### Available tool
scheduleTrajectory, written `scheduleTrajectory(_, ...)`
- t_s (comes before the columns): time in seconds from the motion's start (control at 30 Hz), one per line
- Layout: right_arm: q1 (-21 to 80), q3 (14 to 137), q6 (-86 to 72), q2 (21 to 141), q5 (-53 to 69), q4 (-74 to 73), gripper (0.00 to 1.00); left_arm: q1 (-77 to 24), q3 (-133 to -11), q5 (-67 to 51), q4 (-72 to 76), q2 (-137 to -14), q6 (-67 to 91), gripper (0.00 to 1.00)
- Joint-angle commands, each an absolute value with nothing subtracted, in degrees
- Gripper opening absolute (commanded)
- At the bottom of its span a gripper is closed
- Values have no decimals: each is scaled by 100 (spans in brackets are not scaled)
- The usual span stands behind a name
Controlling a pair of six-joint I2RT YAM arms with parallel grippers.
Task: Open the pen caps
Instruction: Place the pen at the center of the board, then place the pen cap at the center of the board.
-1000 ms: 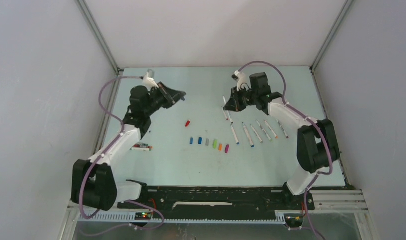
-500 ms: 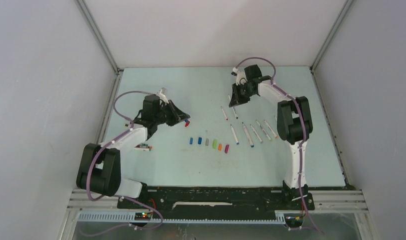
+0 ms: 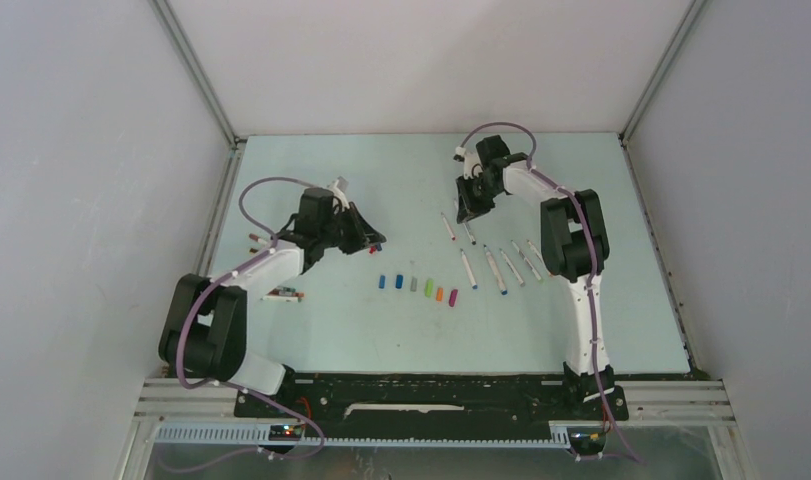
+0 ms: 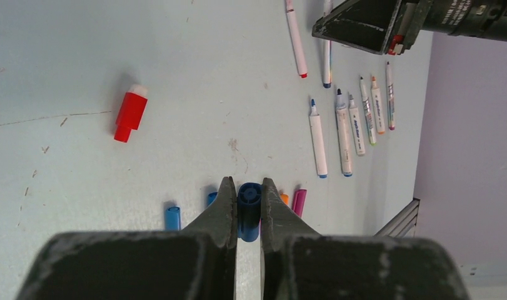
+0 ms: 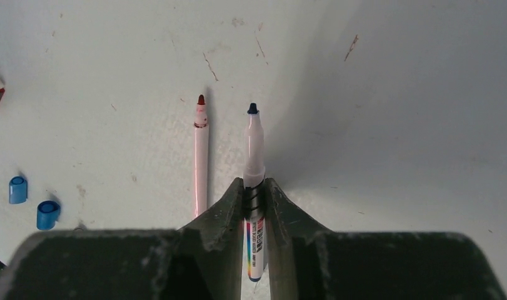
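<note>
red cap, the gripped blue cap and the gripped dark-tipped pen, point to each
red cap [image 4: 130, 117], left wrist view, middle of its red body.
blue cap [image 4: 249, 215], left wrist view, its side just behind the open mouth.
dark-tipped pen [image 5: 255, 150], right wrist view, bare white barrel behind the tip.

Top external camera looking down from above the near edge, covering the whole desk [image 3: 321, 330], wrist cameras looking closely along the left end effector [image 4: 247, 187] and right end effector [image 5: 255, 186], both catching the red-tipped pen [image 4: 296, 37].
</note>
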State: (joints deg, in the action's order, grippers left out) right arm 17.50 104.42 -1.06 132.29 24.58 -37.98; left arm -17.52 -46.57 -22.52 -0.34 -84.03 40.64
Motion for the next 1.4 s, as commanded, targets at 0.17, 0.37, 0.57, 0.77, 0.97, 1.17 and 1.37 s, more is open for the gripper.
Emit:
scheduleTrajectory(0.17,1734,10709,-15,13108,2304,-3936,29,-2046,-5444,-1755,-776,-8665,3586,1)
scheduleTrajectory(0.37,1687,10494,-16,12636,2550,-3942,32,-2243,-5849,-1462,-1235,-8901,3361,1)
scheduleTrajectory(0.57,1595,9870,579,11553,3562,-4036,33,-2495,-6492,-798,-2030,-9261,3035,2)
scheduleTrajectory(0.77,1422,8701,1624,10092,4561,-4092,43,-2714,-7257,-224,-2695,-9966,2881,2)
scheduleTrajectory(0.97,1293,7606,2093,9044,5135,-3784,49,-2786,-7930,293,-3176,-10677,2736,3)
scheduleTrajectory(1.17,1096,7484,2118,9013,5414,-3751,49,-2786,-8494,426,-3488,-11277,2511,5)
scheduleTrajectory(1.37,982,7480,2121,9184,5524,-3810,50,-2786,-8685,437,-3580,-11519,2461,14)
